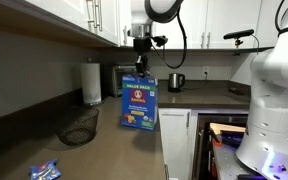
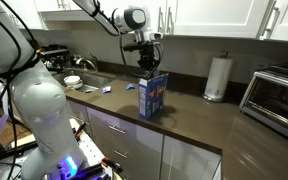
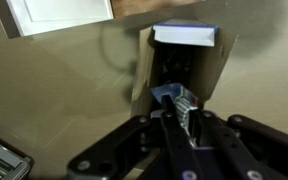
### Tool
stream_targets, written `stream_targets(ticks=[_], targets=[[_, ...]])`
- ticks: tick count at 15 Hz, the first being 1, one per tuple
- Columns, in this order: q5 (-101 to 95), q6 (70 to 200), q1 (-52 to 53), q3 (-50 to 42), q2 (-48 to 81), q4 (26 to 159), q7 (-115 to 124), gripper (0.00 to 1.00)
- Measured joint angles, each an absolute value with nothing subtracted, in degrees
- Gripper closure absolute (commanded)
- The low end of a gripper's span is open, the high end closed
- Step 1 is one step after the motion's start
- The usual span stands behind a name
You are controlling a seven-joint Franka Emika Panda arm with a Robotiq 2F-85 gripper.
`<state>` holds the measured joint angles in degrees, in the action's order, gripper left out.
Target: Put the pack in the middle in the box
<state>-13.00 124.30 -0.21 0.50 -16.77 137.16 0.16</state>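
The tall blue box (image 1: 139,104) with "VALUE PACK" lettering stands upright on the dark counter; it also shows in an exterior view (image 2: 152,94). My gripper (image 1: 140,66) hangs directly above its open top, also seen in an exterior view (image 2: 147,64). In the wrist view my gripper (image 3: 181,103) is shut on a blue-and-white pack (image 3: 176,97) held over the open mouth of the box (image 3: 184,36). The pack's lower end is hidden between the fingers.
A black wire mesh basket (image 1: 79,127) and a paper towel roll (image 1: 91,82) stand on the counter. Loose packs (image 1: 45,171) lie near the front. A toaster oven (image 2: 280,92), a kettle (image 1: 176,82) and a sink (image 2: 84,80) are around.
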Motion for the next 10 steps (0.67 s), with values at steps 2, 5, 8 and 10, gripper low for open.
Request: stream_targets(ticks=[2, 5, 8, 10], targets=[[-13.00, 124.30, -0.21, 0.40, -16.75, 137.16, 0.14, 0.39], [-13.04, 124.30, -0.20, 0.50, -16.83, 137.16, 0.14, 0.20], [-13.05, 124.25, 0.03, 0.89, -17.37, 137.16, 0.14, 0.02], [-13.05, 124.15, 0.35, 1.48, -18.09, 137.19, 0.14, 0.00]])
